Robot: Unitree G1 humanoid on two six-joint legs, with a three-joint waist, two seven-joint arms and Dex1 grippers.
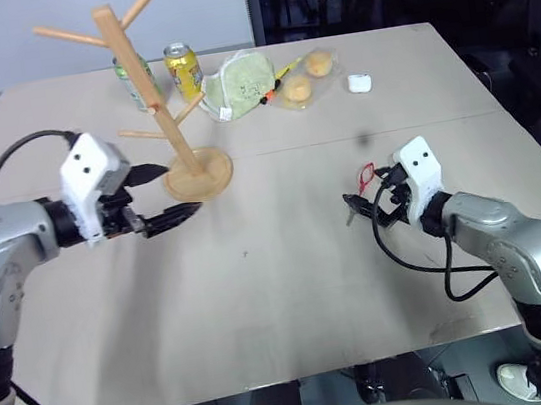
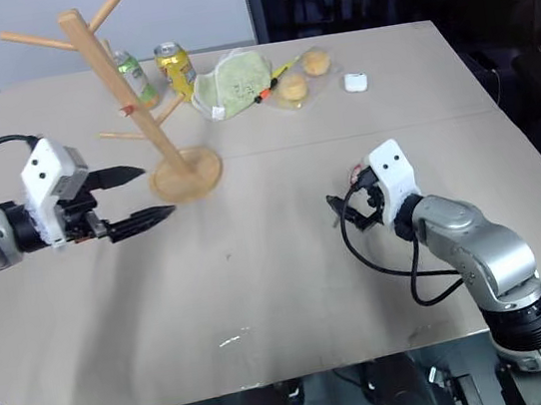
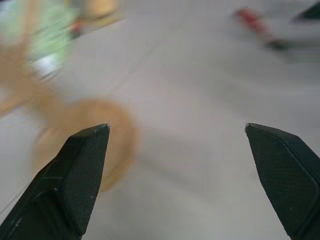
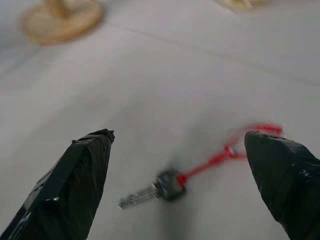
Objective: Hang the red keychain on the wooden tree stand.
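red keychain (image 4: 200, 170) lay flat on table (image 1: 293, 290), right of frame centre, between spread fingers of right gripper (image 4: 180, 145). left gripper (image 1: 163, 192) gaped empty beside wooden tree stand (image 1: 149, 89), upper left. best pinch cord, not key.

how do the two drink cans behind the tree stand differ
The green can stands partly hidden behind the pole of the wooden tree stand, while the yellow can shows nearly whole beside it. The green can is nearer the table's left side; the yellow can is closer to the green pouch. Both stand upright near the table's far edge and look alike in size.
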